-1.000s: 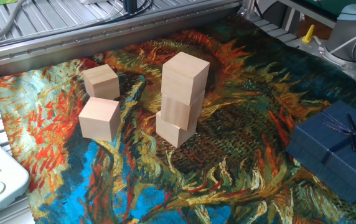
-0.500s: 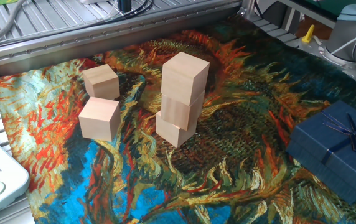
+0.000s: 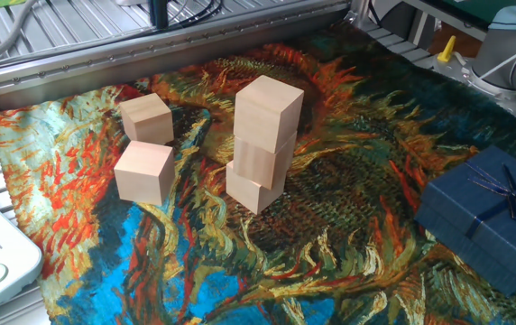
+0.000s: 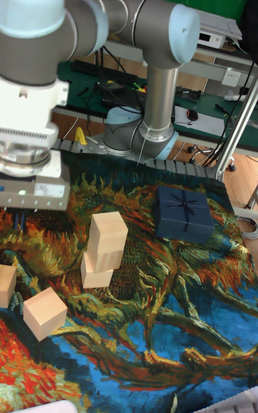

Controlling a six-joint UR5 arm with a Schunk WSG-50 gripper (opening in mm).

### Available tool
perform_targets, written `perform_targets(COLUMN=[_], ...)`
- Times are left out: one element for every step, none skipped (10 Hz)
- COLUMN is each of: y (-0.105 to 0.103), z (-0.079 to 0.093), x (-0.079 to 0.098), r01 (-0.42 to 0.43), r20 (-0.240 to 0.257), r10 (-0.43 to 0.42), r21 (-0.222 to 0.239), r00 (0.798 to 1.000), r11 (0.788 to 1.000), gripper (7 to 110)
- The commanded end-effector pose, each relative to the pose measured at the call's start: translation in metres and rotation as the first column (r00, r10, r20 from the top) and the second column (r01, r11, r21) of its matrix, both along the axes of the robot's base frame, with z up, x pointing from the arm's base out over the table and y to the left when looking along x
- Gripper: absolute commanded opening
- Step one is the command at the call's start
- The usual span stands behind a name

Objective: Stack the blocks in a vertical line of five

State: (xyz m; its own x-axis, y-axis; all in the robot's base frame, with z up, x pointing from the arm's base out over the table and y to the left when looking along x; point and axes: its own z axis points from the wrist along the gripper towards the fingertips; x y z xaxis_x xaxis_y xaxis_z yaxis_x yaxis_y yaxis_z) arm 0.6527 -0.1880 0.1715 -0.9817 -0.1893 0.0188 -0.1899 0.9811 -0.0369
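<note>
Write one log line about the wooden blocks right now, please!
stack: three pale wooden cubes high | loose: two pale wooden cubes on painted cloth | gripper: fingertips just in view | dark blue gift box: untouched

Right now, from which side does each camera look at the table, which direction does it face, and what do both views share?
Fixed view: sits high at one table side, looks down on the three-high stack of pale wooden cubes; a dark bit of the robot shows at the top edge and its base at the upper right.
Tall fixed view: sits opposite, facing the grey robot arm and its base; the jaws are in view at the left.
Shared: the stack, the two loose pale wooden cubes, the dark blue ribboned gift box, the painted cloth.
</note>
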Motion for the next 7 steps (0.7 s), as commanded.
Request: perform_targets(y=[-0.002,-0.001,-0.012,-0.015,-0.019,-0.019,-0.013], z=[-0.041,-0.051,-0.060,-0.070,-0.076,-0.075,-0.071], x=[0.019,0.020,0.026,0.033,0.035,0.037,0.038], r01=[-0.018,-0.010,0.002,0.024,0.022,0.014,0.033], r20=[0.002,-0.015,-0.007,0.007,0.026,0.062,0.084], r10=[0.018,0.011,-0.002,-0.024,-0.022,-0.016,-0.038], r21=[0.067,0.053,0.011,0.010,0.007,0.034,0.066], r00=[1.000,1.000,1.000,1.000,0.999,0.998,0.996], r11=[0.998,0.999,1.000,1.000,1.000,0.999,0.997], gripper=[7,7,7,7,7,7,22])
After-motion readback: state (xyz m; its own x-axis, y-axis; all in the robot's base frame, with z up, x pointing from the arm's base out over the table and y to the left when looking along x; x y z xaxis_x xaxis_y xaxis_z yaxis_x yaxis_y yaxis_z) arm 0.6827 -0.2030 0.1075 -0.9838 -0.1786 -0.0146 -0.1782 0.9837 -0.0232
